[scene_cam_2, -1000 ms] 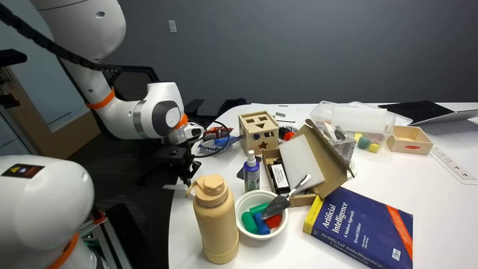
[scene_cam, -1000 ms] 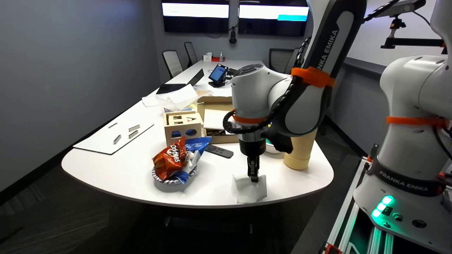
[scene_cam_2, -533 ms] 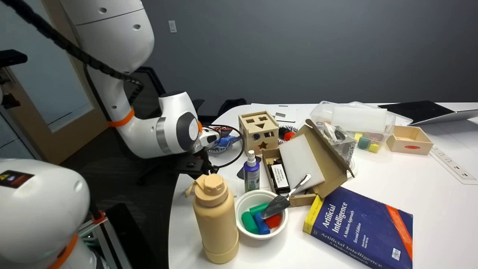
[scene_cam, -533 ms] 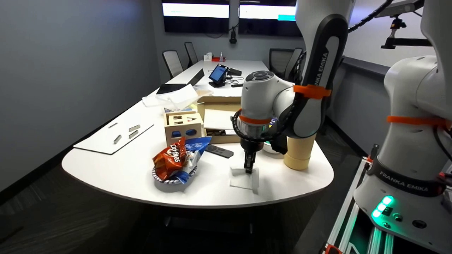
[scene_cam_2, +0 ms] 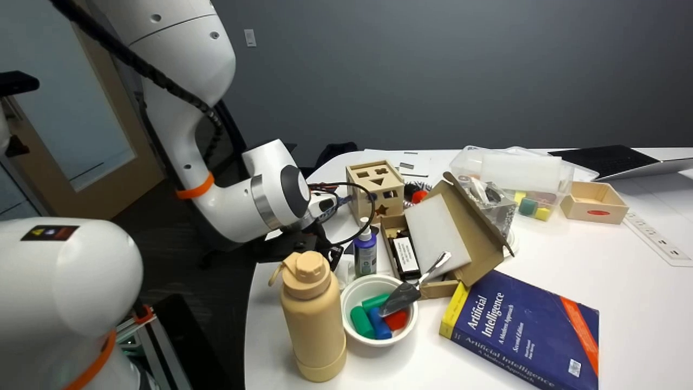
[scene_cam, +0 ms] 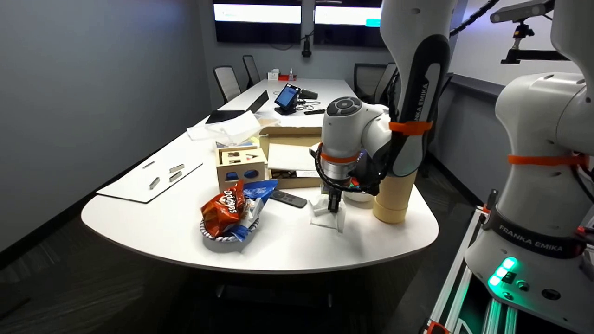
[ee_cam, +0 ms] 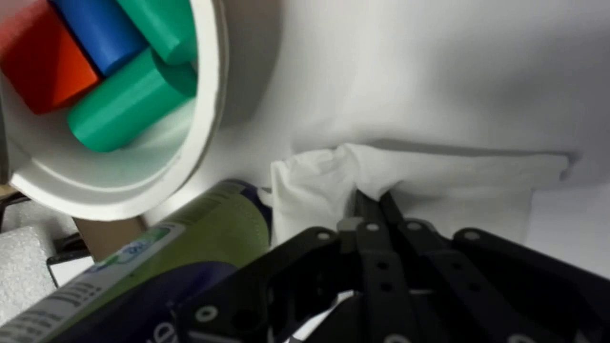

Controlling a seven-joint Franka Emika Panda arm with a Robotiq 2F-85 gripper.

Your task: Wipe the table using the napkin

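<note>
The white table (scene_cam: 278, 253) fills much of both exterior views. My gripper (scene_cam: 333, 209) points down near its rounded end, shut on the white napkin (scene_cam: 324, 220). In the wrist view the gripper (ee_cam: 380, 197) has its fingertips together, with a fold of the napkin (ee_cam: 314, 190) pinched at the tips. The napkin spreads crumpled to both sides, apparently lying against the table top. In an exterior view the napkin (scene_cam_2: 345, 271) shows only in part behind the beige bottle, and my fingertips are mostly hidden there.
A purple spray bottle (ee_cam: 143, 267) stands right beside the napkin. A white bowl (ee_cam: 209, 95) of coloured blocks is close by. The beige bottle (scene_cam: 393, 204), a remote (scene_cam: 288, 198), an open cardboard box (scene_cam: 292, 183) and a snack basket (scene_cam: 226, 239) surround the gripper.
The gripper and napkin have moved together from the table's rounded end further in, toward the cardboard box, spray bottle and bowl. The grip has stayed shut on the napkin.
</note>
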